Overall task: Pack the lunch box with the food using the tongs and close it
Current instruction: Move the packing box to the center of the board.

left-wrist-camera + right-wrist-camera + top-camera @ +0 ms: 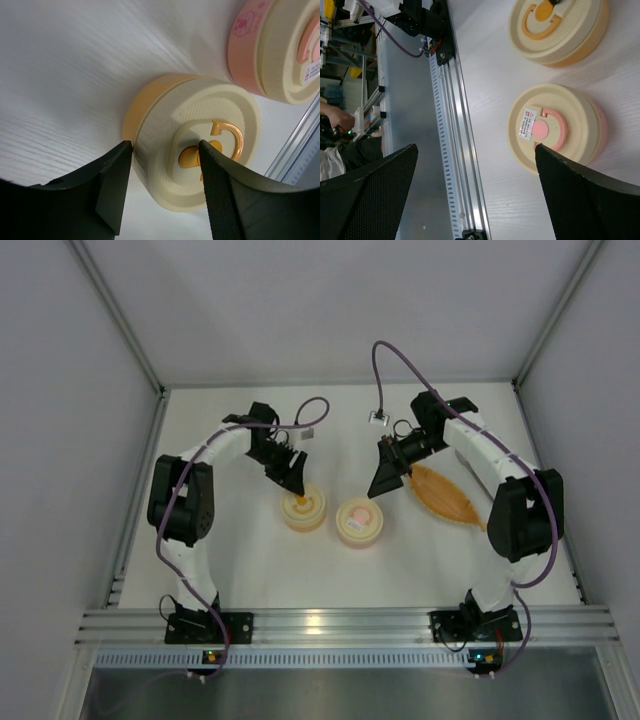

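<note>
From above, the white desk (250, 560) carries two round lidded boxes side by side, the yellow box (303, 510) on the left and the pink box (360, 523) just beside it. A boat-shaped orange tray (447, 496) lies to the right, partly under the right arm. The left tool (292, 478) hangs right at the far edge of the yellow box, probably because the lid has to come off before anything can be packed. The right tool (387, 480) sits between the pink box and the tray, clear of both. Neither the food nor the tongs can be made out in this view. The left wrist view shows the left tool (165, 150) about half open and astride the yellow box (165, 120). One finger is at its outer wall and the other is over the middle of the lid, by the orange handle (227, 135). Whether either finger presses on the box I cannot tell. The pink box (260, 50) stands at the upper right. In the right wrist view the right tool (476, 150) is wide open and holds nothing. It looks down across the pink box (555, 130) and yellow box (560, 30) towards the metal rail (455, 125) at the near edge of the desk. Both lids are on.
</note>
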You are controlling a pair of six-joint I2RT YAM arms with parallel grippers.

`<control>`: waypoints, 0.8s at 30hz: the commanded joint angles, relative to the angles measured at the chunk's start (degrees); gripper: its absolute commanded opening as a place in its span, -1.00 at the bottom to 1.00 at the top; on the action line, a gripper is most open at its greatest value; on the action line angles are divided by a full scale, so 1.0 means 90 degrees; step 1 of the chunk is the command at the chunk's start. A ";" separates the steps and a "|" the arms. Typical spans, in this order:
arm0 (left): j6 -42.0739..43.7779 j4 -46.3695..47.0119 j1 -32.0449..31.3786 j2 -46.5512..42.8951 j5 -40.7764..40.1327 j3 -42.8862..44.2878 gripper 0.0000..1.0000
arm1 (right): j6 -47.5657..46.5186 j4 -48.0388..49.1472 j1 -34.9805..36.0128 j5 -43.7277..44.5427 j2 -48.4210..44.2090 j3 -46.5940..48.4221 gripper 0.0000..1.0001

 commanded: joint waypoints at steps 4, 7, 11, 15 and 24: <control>-0.0033 0.0178 -0.0540 -0.0761 -0.0590 -0.1041 0.11 | 0.0019 0.0190 -0.0072 -0.0061 -0.0191 0.0075 0.99; -0.0151 0.0256 -0.0716 -0.0966 -0.0581 -0.1285 0.07 | 0.0117 0.0297 -0.0072 -0.0032 -0.0201 0.0065 0.99; -0.0259 0.0334 -0.0882 -0.1152 -0.0659 -0.1432 0.04 | 0.0127 0.0298 -0.0072 0.0007 -0.0220 0.0055 0.99; -0.0308 0.0324 -0.0892 -0.1182 -0.0746 -0.1335 0.08 | 0.0117 0.0297 -0.0072 0.0056 -0.0259 -0.0003 0.99; -0.0346 -0.0271 -0.0395 -0.2108 -0.0347 -0.0428 0.65 | 0.0527 0.0639 -0.0354 0.0544 -0.0912 -0.0013 0.99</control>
